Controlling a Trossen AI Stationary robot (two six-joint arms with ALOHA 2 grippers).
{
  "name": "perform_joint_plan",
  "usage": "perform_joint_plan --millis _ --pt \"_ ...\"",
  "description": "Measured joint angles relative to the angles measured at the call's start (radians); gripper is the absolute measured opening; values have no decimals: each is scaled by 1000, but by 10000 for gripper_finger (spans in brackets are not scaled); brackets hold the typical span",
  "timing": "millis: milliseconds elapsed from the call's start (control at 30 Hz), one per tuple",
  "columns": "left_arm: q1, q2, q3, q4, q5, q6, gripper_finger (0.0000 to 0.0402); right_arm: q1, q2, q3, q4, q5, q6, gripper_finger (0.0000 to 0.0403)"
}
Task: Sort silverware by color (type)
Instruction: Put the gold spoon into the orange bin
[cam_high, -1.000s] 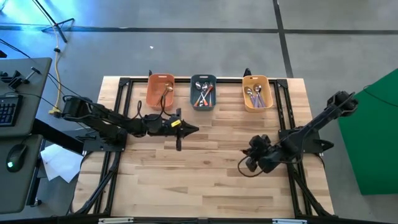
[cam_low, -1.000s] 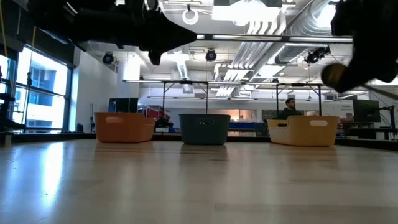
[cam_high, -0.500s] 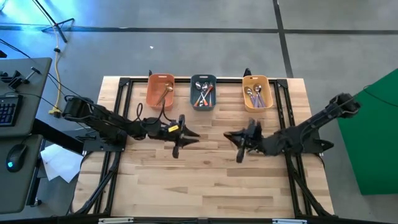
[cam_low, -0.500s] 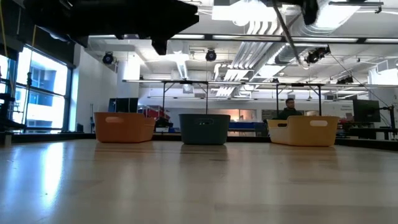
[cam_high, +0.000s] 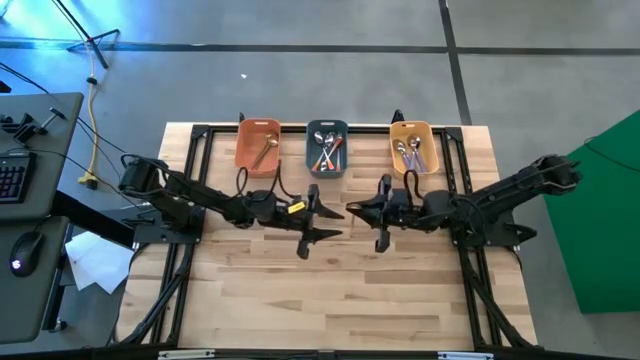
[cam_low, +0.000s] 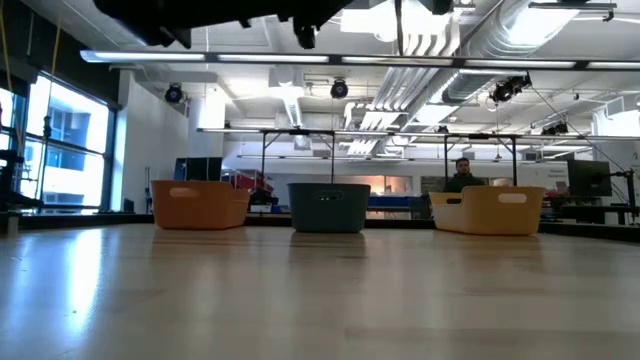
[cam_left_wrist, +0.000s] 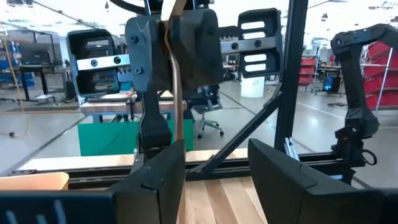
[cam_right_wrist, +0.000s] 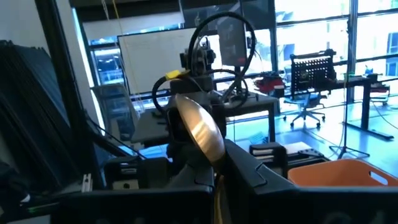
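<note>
gold spoon (cam_right_wrist: 202, 130) pinched in right gripper (cam_right_wrist: 221, 165) fingers

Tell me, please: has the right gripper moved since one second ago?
Yes. In the high view the right gripper has moved from the table's right part toward the middle, now in front of the gap between the slate-blue tray and the yellow tray, facing the left gripper.

Three trays (cam_high: 258, 135) (cam_high: 327, 130) (cam_high: 413, 128) of spoons (cam_high: 326, 152) side by side along the table's (cam_high: 350, 300) far edge.
</note>
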Motion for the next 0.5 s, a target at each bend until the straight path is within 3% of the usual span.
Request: perform_joint_plan --millis 200,500 --pt "17 3 100 -162 -11 0 167 -3 0 0 19 -28 -20 1" --pt "20 3 155 -199 18 21 161 -3 0 0 44 -30 -46 1"
